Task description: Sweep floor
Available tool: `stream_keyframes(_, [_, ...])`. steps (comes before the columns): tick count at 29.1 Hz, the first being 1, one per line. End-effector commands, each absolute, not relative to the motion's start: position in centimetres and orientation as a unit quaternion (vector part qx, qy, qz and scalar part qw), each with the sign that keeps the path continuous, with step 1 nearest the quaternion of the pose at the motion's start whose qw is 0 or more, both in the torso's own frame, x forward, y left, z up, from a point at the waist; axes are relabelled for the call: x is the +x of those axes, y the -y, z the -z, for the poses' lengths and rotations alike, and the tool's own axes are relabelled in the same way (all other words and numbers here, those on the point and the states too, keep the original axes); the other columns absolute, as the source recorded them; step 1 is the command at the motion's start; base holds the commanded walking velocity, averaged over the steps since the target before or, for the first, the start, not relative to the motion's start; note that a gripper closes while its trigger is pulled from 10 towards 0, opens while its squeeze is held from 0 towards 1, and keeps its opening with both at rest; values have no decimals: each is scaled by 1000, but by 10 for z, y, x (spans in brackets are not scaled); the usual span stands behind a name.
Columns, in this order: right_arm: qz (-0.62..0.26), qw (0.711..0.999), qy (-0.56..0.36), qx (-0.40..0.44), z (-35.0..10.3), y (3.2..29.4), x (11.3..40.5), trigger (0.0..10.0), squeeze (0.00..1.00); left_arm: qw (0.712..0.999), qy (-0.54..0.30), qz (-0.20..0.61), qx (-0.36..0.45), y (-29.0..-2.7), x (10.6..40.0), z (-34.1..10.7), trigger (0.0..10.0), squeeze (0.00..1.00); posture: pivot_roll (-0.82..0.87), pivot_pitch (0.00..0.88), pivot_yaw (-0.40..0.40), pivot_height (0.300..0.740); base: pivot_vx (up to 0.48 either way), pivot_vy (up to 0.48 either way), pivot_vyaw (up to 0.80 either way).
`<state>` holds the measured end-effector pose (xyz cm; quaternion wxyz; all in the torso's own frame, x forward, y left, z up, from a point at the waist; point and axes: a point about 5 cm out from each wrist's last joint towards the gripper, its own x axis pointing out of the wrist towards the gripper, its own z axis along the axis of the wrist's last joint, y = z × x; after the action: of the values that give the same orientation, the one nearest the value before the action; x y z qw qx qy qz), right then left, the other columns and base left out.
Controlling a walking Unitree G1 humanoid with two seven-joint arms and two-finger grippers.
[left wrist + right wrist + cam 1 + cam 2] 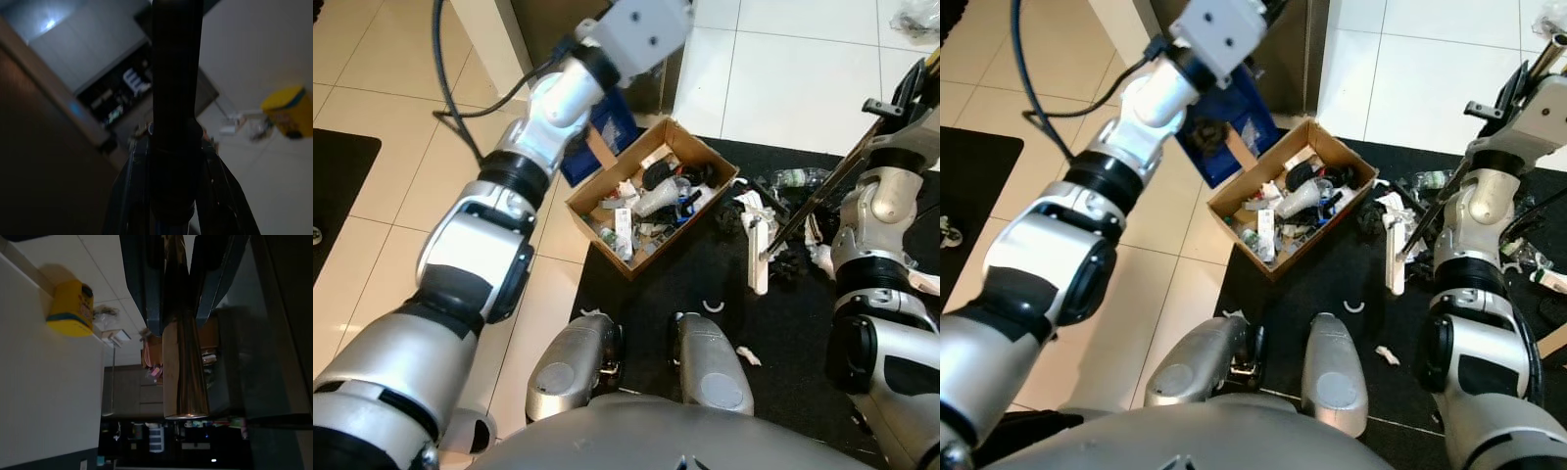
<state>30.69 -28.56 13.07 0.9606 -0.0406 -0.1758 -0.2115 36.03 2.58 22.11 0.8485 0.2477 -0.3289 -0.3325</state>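
The right pincer (177,293) is closed around a broom handle (182,367) — its 2 dark fingers (142,279) press the shiny pole from either side in the right wrist view. From the head, the right arm (1474,235) stands over the black mat (1332,284), and the thin handle slants down from the robot's right to the white broom head (1394,257), which rests on the mat among scraps of litter (1408,211) just to the right of the cardboard box (1290,201). The box lies on the mat's edge by the beige floor tiles (1038,117) and is packed with rubbish, a white bottle among it.

The left pincer (177,161) holds a dark, thick pole (176,73) between its 2 fingers. The left arm (509,176) is raised over the tiles, holding a blue dustpan (1224,122) by this pole beside the box.

A yellow tub (71,308) stands on the floor further off.
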Motion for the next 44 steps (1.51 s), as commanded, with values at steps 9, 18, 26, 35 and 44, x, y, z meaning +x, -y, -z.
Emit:
stream_keyframes(9, [221, 954, 200, -46, -137, 288, 301, 10000, 0, 805, 421, 363, 207, 8, 340, -243, 10000, 0, -12, 62, 132, 740, 0, 0, 0])
stream_keyframes(18, [230, 951, 200, -49, -137, 293, 296, 10000, 0, 757, 450, 429, 202, 29, 312, -223, 10000, 0, -19, 61, 136, 740, 0, 0, 0])
stream_keyframes(26, [231, 950, 202, -50, -138, 292, 297, 10000, 0, 761, 445, 426, 205, 24, 314, -217, 10000, 0, -14, 57, 137, 740, 0, 0, 0])
stream_keyframes(35, [228, 948, 214, -49, -146, 292, 299, 10000, 0, 855, 404, 300, 128, -11, 350, -247, 10000, 0, -9, 40, 127, 740, 0, 0, 0])
stream_keyframes(44, [219, 949, 220, -50, -153, 291, 304, 10000, 0, 908, 373, 178, 70, -65, 379, -278, 10000, 0, 10, 32, 107, 740, 0, 0, 0])
